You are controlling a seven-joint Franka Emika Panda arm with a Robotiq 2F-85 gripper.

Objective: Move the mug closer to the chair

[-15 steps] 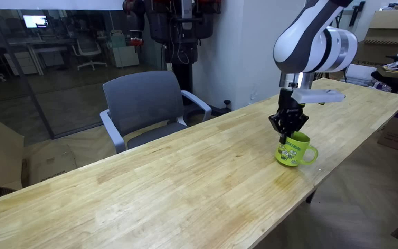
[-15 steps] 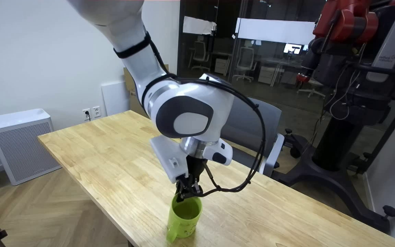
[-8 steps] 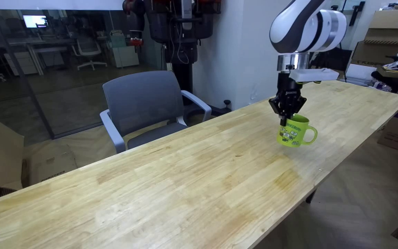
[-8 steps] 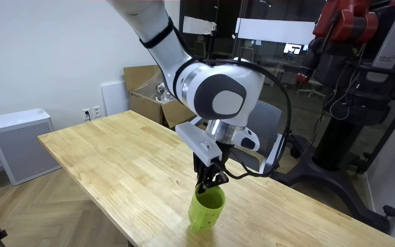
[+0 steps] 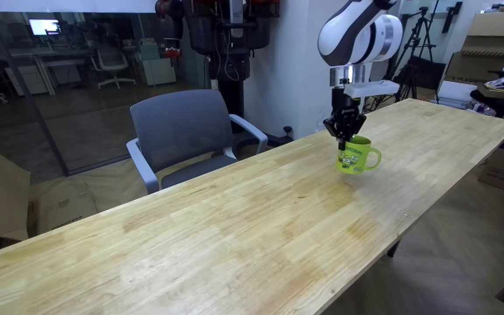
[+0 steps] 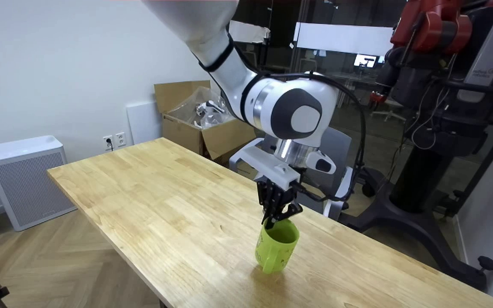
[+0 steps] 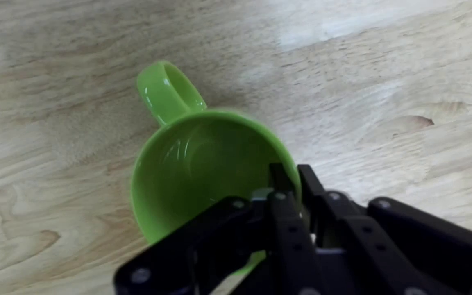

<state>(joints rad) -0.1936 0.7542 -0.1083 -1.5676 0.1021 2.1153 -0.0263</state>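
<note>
Wooden surface (image 5: 234, 227) running past a grey chair (image 5: 182, 129)

The tool (image 7: 290, 169) is pinching the green mug (image 5: 352, 160) from inside and out. The mug is hovering just above the surface, its handle (image 7: 162, 91) pointing away from the chair.

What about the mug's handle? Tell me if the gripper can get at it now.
Probably not: the gripper is clamped on the rim, away from the handle. The handle itself looks unobstructed, so a regrip could likely reach it.
</note>
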